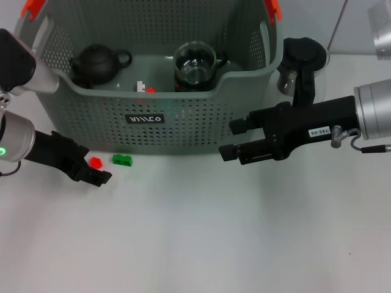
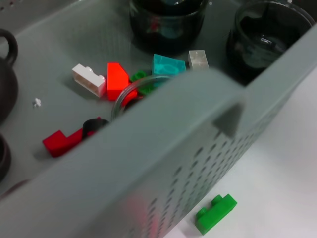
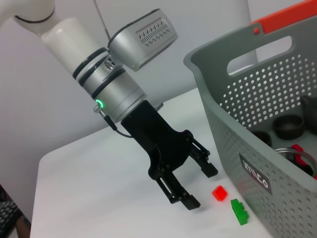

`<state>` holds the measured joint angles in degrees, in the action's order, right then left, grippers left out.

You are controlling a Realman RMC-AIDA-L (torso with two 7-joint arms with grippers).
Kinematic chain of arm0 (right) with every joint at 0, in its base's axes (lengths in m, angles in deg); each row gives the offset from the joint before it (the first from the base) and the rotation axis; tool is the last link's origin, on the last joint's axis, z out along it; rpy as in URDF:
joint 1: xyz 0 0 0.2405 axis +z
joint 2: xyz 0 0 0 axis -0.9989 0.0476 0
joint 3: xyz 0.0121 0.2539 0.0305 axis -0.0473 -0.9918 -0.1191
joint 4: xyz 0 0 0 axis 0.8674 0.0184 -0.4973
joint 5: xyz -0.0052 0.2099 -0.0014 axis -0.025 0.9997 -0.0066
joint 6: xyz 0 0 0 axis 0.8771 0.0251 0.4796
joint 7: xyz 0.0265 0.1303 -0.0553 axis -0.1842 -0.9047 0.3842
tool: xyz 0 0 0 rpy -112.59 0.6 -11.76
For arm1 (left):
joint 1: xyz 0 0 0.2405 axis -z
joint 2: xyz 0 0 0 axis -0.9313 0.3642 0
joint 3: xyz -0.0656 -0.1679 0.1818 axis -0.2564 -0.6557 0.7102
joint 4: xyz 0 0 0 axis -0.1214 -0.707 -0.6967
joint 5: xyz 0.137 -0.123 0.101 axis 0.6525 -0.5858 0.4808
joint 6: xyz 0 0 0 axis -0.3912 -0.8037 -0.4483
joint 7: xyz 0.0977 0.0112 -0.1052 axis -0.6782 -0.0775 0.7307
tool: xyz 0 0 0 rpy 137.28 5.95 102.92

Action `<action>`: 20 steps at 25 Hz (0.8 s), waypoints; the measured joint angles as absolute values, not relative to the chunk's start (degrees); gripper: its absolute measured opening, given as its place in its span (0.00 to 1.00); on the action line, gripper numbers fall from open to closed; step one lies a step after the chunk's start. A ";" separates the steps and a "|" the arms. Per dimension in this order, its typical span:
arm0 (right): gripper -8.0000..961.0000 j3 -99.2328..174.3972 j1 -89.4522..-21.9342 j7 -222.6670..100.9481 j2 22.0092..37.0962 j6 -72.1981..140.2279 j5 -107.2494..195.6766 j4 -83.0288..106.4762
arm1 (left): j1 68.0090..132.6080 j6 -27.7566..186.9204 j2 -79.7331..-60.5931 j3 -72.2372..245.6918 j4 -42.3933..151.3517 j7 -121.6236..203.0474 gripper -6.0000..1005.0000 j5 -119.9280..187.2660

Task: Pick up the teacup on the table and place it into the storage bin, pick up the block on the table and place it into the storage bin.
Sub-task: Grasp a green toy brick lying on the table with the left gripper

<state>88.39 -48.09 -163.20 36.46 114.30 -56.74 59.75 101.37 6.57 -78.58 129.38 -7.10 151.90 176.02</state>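
Head view: perforated grey plastic storage bin (image 1: 153, 91) at the far side; left gripper (image 1: 91, 169) spread open, empty, just short of a small red block (image 1: 95, 162); studded green block (image 1: 122, 160) just right. Right gripper (image 1: 235, 139) open, empty.

Left wrist view: glossy glass cups (image 2: 168, 22) and blocks lie inside the bin.

Right wrist view: both blocks lie on the white table (image 3: 99, 188) near the bin.

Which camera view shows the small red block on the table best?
The right wrist view: the red block lies clear on the table, just ahead of the left hand. The head view shows it smaller. The left wrist view misses it.
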 joint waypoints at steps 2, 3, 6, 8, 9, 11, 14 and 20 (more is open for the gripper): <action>0.78 88.38 -48.08 -163.20 36.46 114.30 -56.74 59.75 | 101.87 6.87 -78.45 129.31 -6.37 152.30 0.84 176.22; 0.78 88.38 -48.07 -163.21 36.46 114.30 -56.74 59.75 | 102.08 7.00 -78.32 129.26 -5.99 152.56 0.84 176.29; 0.78 88.40 -48.07 -163.24 36.46 114.28 -56.74 59.74 | 102.74 7.92 -77.83 129.46 -4.56 154.40 0.84 176.63; 0.78 88.45 -48.07 -163.24 36.46 114.19 -56.74 59.74 | 103.18 8.38 -77.69 129.52 -3.83 155.82 0.84 177.21; 0.78 88.45 -48.07 -163.24 36.46 114.17 -56.74 59.75 | 103.32 8.45 -77.65 129.53 -3.59 156.20 0.84 177.43; 0.78 88.38 -48.07 -163.21 36.46 114.17 -56.74 59.74 | 103.49 8.44 -77.57 129.60 -3.30 156.51 0.84 177.72; 0.78 88.18 -48.07 -163.23 36.39 114.28 -56.74 59.79 | 103.83 8.29 -77.47 129.66 -2.87 156.35 0.84 177.88; 0.78 88.37 -48.07 -163.32 36.37 114.31 -56.74 59.81 | 105.34 8.78 -76.88 129.75 -0.68 155.82 0.84 178.71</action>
